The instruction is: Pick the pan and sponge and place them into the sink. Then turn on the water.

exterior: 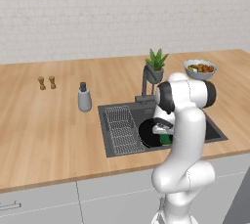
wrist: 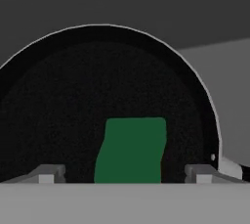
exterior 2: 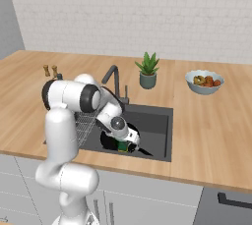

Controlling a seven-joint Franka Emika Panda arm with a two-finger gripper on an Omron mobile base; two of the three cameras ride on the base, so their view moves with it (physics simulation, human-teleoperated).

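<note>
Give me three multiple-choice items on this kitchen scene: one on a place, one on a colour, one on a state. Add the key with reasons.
1. Where does the sponge lie?
A. in the pan, inside the sink
B. beside the fruit bowl
C. on the cabinet front

2. What colour is the sponge's top?
A. red
B. green
C. white

3. How does the pincer stand?
A. shut on the sponge
B. shut on the faucet
C. open

Key: A, the hand view shows it on the pan's black floor; B, its top is green; C, the fingertips stand wide of the sponge.
</note>
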